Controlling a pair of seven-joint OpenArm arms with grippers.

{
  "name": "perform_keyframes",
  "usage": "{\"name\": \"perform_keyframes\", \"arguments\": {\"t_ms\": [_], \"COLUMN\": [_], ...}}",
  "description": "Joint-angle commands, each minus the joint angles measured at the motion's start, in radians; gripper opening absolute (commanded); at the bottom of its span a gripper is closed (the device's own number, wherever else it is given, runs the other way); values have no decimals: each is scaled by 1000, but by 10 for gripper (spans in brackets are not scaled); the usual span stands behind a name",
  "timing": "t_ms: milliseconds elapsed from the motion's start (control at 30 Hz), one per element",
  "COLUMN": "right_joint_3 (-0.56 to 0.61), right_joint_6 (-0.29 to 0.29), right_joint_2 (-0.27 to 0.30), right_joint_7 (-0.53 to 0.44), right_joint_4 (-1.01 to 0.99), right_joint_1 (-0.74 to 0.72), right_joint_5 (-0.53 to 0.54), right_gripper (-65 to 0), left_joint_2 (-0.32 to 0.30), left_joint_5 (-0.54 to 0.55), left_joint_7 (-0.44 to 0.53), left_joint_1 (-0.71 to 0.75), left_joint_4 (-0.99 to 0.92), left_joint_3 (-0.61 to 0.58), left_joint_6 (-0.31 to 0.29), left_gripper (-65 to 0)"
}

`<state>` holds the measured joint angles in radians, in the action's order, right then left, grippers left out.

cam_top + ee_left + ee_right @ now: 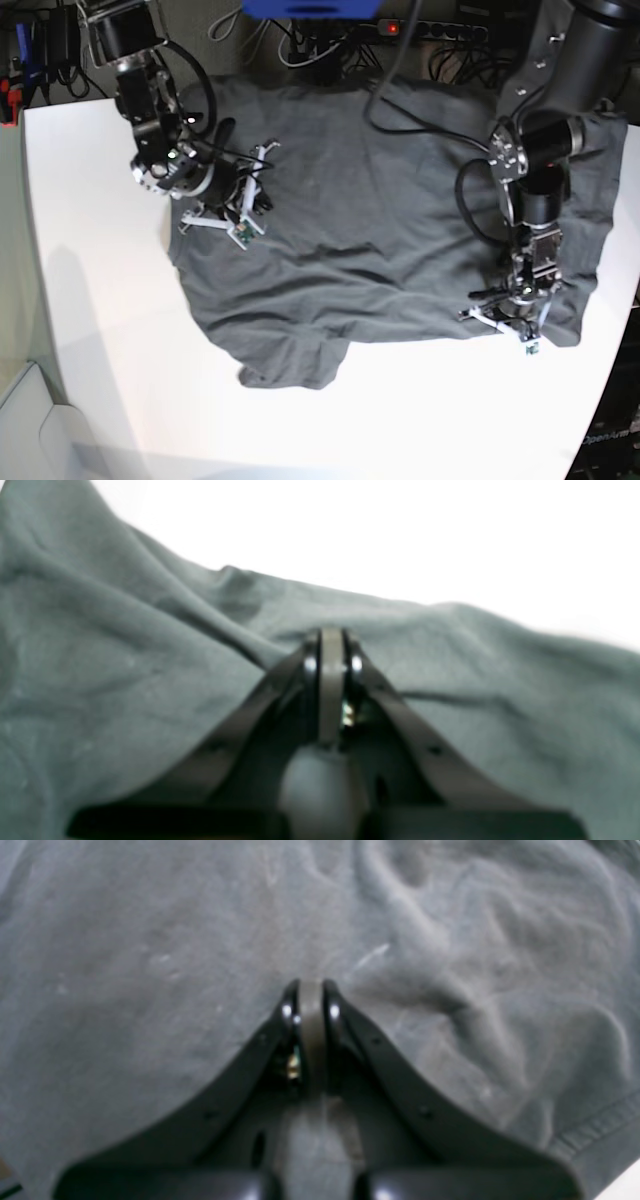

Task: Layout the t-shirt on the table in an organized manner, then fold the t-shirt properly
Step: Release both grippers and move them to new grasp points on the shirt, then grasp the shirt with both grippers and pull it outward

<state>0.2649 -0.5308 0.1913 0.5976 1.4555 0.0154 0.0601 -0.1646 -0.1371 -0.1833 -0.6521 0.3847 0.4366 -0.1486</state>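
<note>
Both sets of fingers [331,645] [311,995] fully closed over the t-shirt [380,210], nothing visibly gripped.

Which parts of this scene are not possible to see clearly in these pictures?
- Base view: the t-shirt far edge, hidden by cables.
- Base view: both pincer tips, hidden by the wrists.
- Left wrist view: the table is washed-out white, no detail.
- Right wrist view: shirt weave blurred.

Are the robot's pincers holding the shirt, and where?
Both pincers are shut, left pincer and right pincer, right over the t-shirt. No cloth shows between the tips, so a hold cannot be told.
</note>
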Motion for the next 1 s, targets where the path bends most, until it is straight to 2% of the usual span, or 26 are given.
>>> {"name": "perform_keyframes", "arguments": {"t_ms": [0, 167, 267, 400, 533, 633, 733, 867, 967], "right_joint_3": [-2, -2, -2, -2, -6, -8, -9, -9, -9], "right_joint_6": [-7, -7, -7, -7, -7, -7, -7, -7, -7], "right_joint_2": [14, 15, 15, 15, 15, 15, 40, 47, 63], "right_joint_7": [88, 88, 88, 88, 88, 88, 89, 98, 100], "right_joint_4": [-2, 0, 0, -6, -9, -20, -11, 64, 124], "right_joint_1": [21, 41, 47, 39, 5, -22, -41, -75, -96], "right_joint_5": [-46, -46, -46, -46, -46, -46, -46, -46, -46], "right_gripper": [-650, -650, -650, -650, -650, -650, -650, -650, -650], "left_joint_2": [-2, 1, -2, -39, -45, -45, -43, -22, -16], "left_joint_5": [1, 14, 109, 270, 307, 313, 314, 316, 316], "left_joint_7": [28, 141, 190, 199, 195, 130, -26, -238, -315], "left_joint_1": [-38, -50, -53, -97, -128, -128, -97, 15, 113], "left_joint_4": [-3, -36, -48, -48, -40, -19, 93, 368, 601], "left_joint_3": [1, 5, 5, -2, -3, -3, -3, 0, -3], "left_joint_6": [10, 123, 169, 180, 179, 179, 179, 179, 179], "left_gripper": [-647, -647, -647, -647, -647, -647, -647, -647, -647]}}
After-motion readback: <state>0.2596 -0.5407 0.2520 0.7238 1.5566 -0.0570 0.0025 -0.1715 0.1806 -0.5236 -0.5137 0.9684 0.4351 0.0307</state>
